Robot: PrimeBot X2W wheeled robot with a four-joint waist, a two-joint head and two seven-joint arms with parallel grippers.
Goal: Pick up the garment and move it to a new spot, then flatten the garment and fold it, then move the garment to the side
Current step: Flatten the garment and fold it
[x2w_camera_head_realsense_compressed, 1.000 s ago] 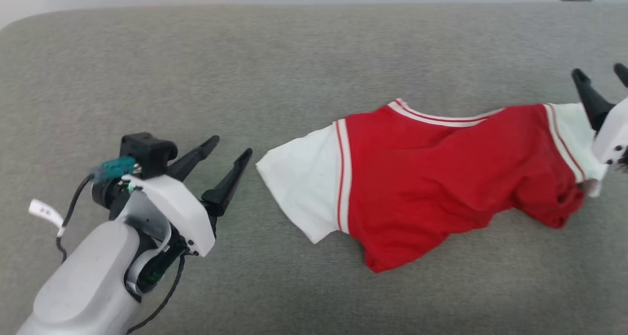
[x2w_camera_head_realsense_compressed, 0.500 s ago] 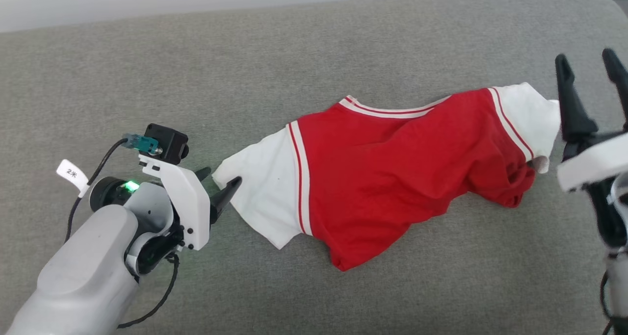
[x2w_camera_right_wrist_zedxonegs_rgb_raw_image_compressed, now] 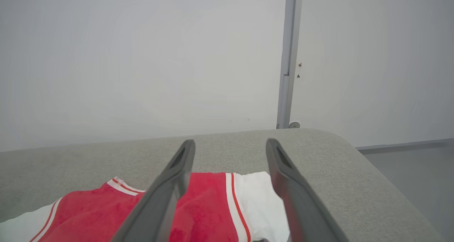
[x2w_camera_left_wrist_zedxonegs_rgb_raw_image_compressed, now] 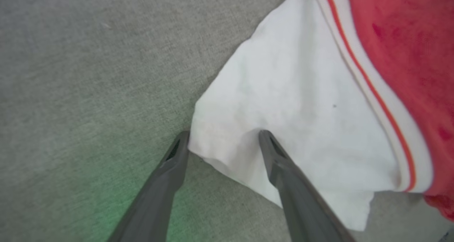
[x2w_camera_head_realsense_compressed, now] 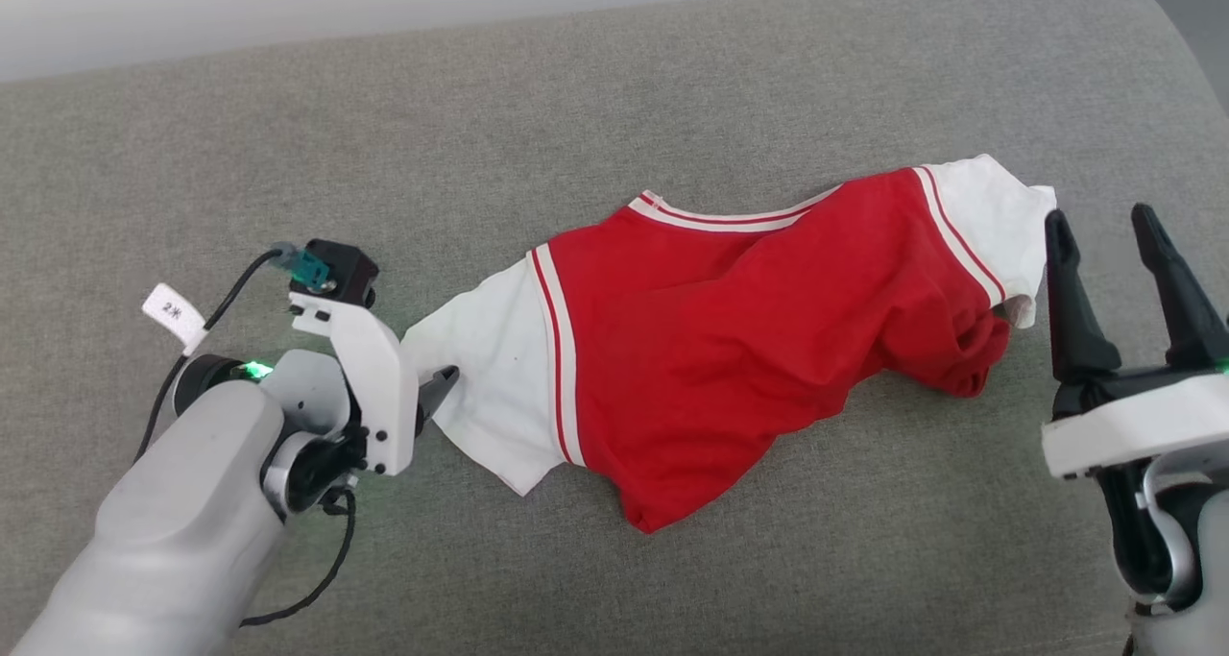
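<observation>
garment lies rumpled on the grey cushion, red body in the middle, a white sleeve at each end, lower hem bunched up. left gripper is spread wide, down at the corner of the left sleeve: one finger over the fabric, the other at its edge on the cushion, sleeve corner between the jaws, not pinched. right gripper is also wide open, empty, just beside the right sleeve, not touching it
</observation>
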